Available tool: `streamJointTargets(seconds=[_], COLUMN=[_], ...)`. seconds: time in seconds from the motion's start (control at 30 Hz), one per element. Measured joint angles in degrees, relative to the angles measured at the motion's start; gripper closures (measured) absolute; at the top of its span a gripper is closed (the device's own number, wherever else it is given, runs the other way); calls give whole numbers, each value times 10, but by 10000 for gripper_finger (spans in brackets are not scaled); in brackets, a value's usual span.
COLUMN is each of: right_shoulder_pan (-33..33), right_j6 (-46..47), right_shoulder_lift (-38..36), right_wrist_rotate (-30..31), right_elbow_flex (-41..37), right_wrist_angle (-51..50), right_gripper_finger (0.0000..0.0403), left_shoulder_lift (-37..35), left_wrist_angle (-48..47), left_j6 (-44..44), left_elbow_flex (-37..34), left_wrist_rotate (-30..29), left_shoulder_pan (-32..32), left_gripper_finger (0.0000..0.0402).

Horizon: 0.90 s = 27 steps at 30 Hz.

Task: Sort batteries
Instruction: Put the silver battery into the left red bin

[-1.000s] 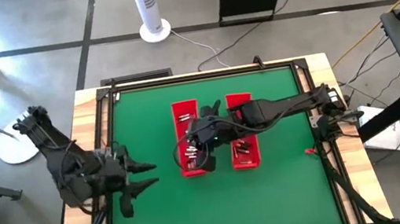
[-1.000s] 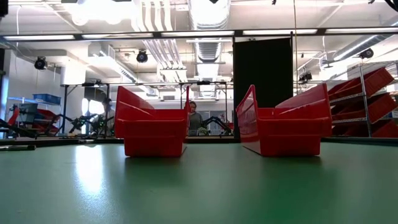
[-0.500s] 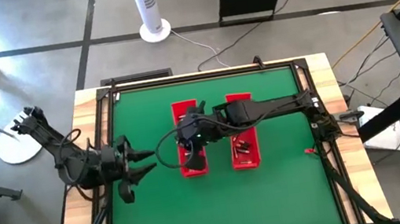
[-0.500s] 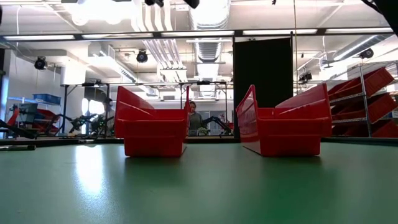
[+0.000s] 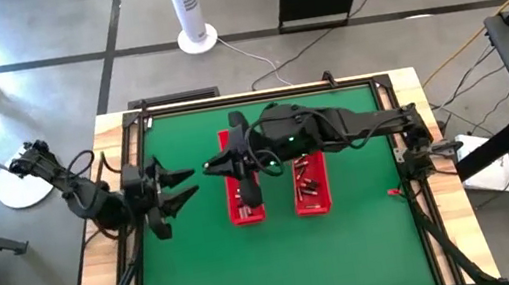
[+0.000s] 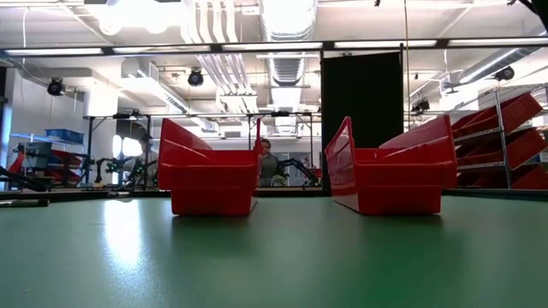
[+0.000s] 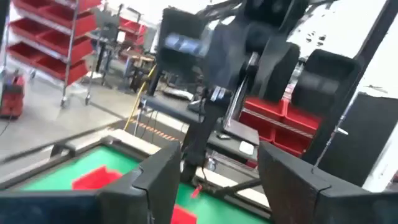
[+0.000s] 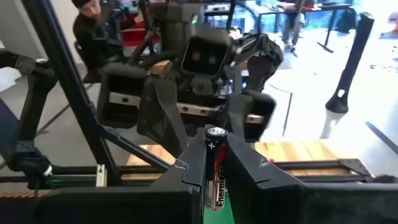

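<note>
The green desk (image 5: 370,236) carries two long red trays standing side by side near its middle, the left tray (image 5: 245,205) and the right tray (image 5: 311,190); in the low view they show as two red tubs, apart from each other, with nothing of the arms between them.

The right arm (image 5: 373,125) reaches in from the desk's right edge across the right tray, so that its right tool (image 5: 243,169) hangs above the left tray. The left arm (image 5: 91,197) sits at the desk's left edge, its left tool (image 5: 172,183) over the green just inside the border, well apart from both trays. It faces the right arm, and its fingers (image 7: 155,180) stand spread wide with nothing between them.

The right tool is clenched on one battery (image 8: 215,168): in the right wrist view the dark cell with a silvery cap stands upright between the two fingers (image 8: 249,171), touching both, its cap poking just above them, with the left arm's wrist seen beyond it.

More batteries (image 5: 308,189) lie loose on the floor of the right tray, small dark and silvery cylinders scattered near its lower half, beside and below the right arm. A few batteries lie in the left tray too, at its lower end just below the right tool.
</note>
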Motion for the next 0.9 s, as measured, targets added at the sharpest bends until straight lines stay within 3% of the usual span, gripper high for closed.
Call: streamJointTargets(seconds=[0.27, 0.4, 0.8, 0.9], right_shoulder_pan=[1, 5, 10, 12], right_j6=[-2, -12, -18, -25], right_shoulder_lift=[-1, 0, 0, 0], right_wrist_rotate=[-6, -6, -9, -10], right_elbow_flex=[0, -1, -1, -1], right_wrist_angle=[23, 51, 74, 76], right_gripper_finger=[376, 376, 376, 376], left_shoulder_lift=[67, 85, 126, 126], left_wrist_angle=[-35, -92, -93, -93], left_j6=[91, 86, 105, 107], left_elbow_flex=[103, 139, 188, 190], left_wrist_rotate=[76, 75, 74, 100], left_shoulder_pan=[51, 51, 78, 78], left_gripper_finger=[170, 169, 170, 171])
